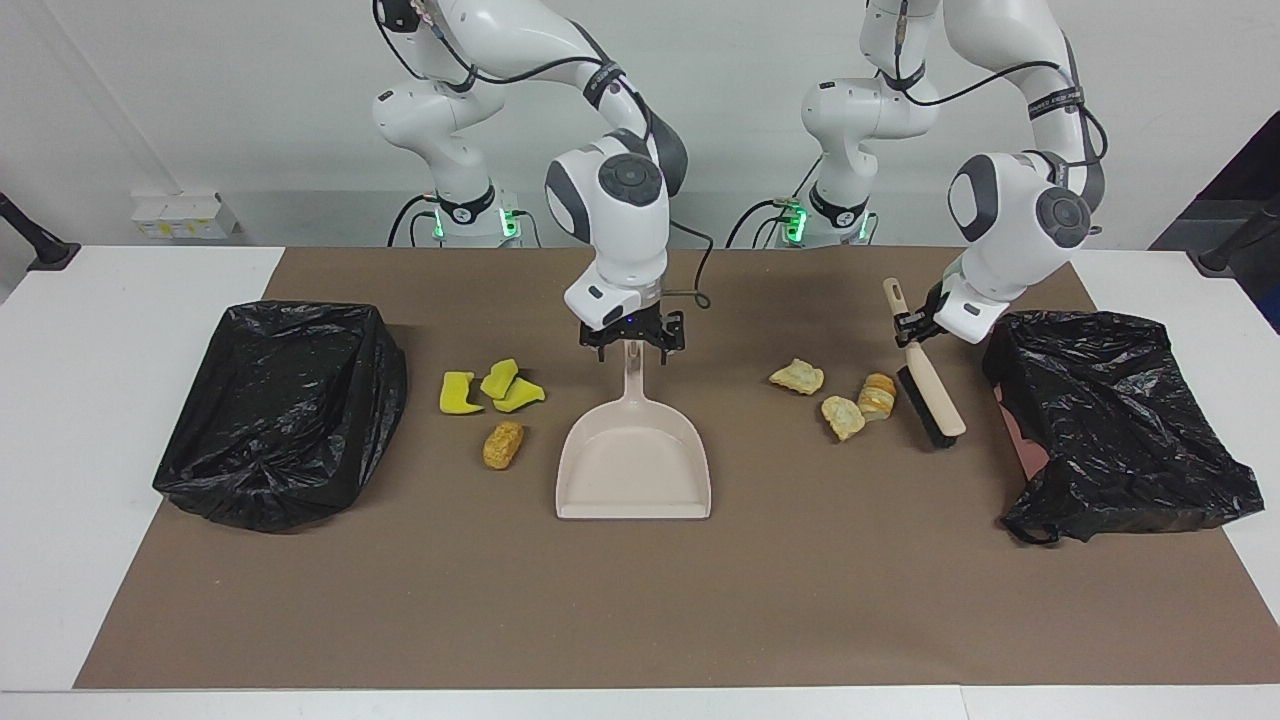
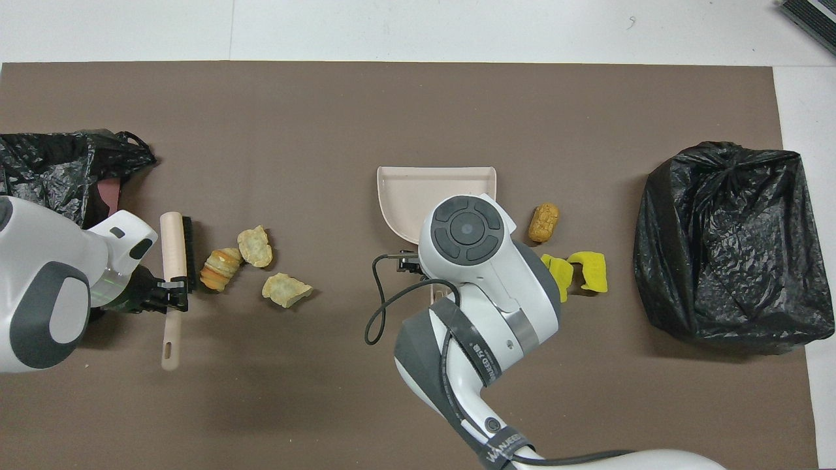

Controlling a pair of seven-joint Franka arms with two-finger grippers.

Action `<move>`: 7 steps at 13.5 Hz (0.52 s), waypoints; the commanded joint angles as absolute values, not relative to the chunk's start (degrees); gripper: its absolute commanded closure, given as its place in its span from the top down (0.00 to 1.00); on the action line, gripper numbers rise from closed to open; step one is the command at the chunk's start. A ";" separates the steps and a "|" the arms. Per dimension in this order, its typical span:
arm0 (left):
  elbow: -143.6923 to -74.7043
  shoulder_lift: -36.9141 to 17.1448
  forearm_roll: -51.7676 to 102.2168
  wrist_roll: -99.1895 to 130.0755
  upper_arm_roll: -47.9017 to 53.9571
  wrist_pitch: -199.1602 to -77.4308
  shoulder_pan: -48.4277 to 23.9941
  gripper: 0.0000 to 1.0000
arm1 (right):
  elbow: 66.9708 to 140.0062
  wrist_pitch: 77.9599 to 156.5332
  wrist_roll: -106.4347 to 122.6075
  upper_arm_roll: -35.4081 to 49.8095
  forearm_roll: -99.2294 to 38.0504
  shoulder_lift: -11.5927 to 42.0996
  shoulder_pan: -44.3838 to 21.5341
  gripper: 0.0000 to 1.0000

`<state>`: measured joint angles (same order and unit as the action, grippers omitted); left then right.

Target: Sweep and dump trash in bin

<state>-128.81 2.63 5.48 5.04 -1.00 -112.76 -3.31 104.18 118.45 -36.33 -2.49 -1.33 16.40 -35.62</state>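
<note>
Left tool (image 1: 915, 329) clamped on tilted brush (image 1: 930, 385) handle, right tool (image 1: 633, 338) spread wide astride dustpan (image 1: 634, 462) handle, arm bent downward

White glossy arms (image 1: 610, 215), grey joint caps, black cables, green base lights, perhaps lettered bands.

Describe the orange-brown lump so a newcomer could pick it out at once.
Start at the pale dustpan in the middle of the brown mat. Beside it, toward the right arm's end of the table, lies a cluster of yellow sponge pieces. The orange-brown lump lies just farther from the robots than these: the only stubby, crusty, bread-like piece there.
</note>
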 commanded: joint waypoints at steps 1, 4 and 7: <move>-133.75 6.49 4.83 -1.73 -0.97 -113.99 -2.91 0.00 | 108.97 120.93 -32.61 -2.20 -2.81 14.33 -34.89 1.00; -135.09 7.29 4.83 -1.41 -0.79 -114.44 -4.91 0.00 | 110.21 120.85 -30.85 -2.02 -2.99 14.24 -35.07 0.99; -136.14 7.29 4.92 -0.97 -0.79 -114.87 -7.29 0.00 | 110.57 120.94 -28.05 -2.02 -2.99 14.24 -35.25 0.32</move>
